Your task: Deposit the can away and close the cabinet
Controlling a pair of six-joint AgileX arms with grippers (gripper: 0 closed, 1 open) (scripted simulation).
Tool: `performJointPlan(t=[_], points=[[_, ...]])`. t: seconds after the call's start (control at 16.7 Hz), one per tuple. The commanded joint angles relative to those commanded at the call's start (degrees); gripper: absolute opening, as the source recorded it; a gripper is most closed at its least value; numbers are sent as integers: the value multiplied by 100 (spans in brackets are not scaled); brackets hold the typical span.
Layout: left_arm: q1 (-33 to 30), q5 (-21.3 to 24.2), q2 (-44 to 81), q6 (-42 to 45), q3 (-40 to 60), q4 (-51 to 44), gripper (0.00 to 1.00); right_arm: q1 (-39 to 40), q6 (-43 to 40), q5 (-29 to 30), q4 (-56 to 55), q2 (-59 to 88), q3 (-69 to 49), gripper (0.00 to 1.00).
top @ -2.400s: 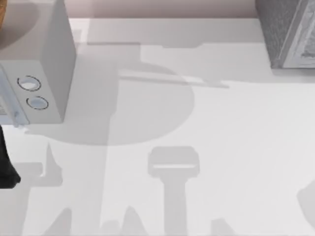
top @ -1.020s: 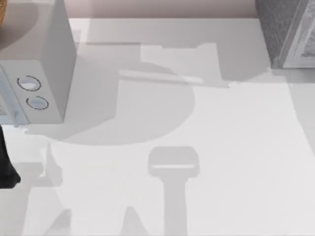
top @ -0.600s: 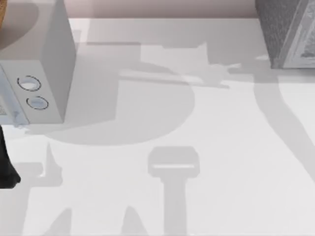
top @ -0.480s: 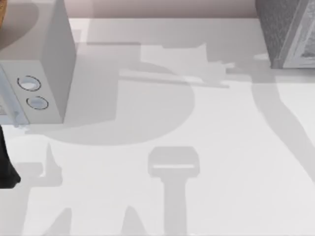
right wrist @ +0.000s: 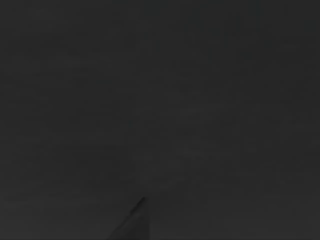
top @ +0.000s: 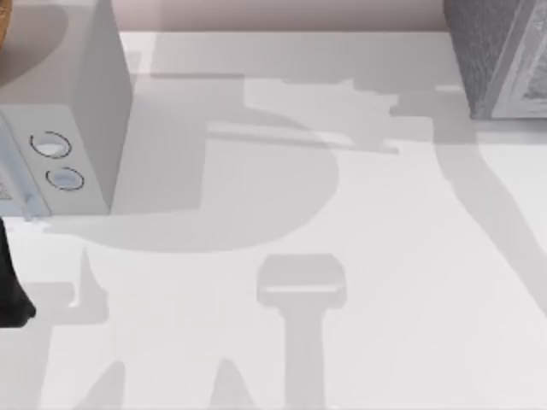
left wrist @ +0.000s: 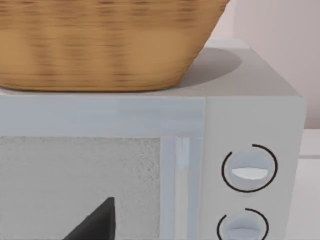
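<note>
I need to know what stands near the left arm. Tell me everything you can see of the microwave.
The microwave is a pale grey box at the table's left edge. Its front has a frosted window and, beside it, two round knobs one above the other. The door looks shut. A woven basket rests on its top.

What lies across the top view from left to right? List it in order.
Left arm at the left edge → microwave with two dials → bare white table → grey speckled cabinet at the far right corner.

A white microwave [top: 64,128] stands on the table [top: 385,282]. Well right of it sits a grey cabinet [top: 500,55]. A dark arm [top: 10,286] shows just below the microwave.
</note>
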State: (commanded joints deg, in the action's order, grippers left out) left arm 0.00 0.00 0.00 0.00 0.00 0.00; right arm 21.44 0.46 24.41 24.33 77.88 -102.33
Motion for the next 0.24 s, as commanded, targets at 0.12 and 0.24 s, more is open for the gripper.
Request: performJointPlan(t=[0.12, 0.24], points=[[0, 0, 0, 0, 0, 0, 100, -148, 1, -134, -73, 266, -176, 100], [0, 0, 0, 0, 0, 0, 100, -226, 3, -207, -120, 351, -256, 100]])
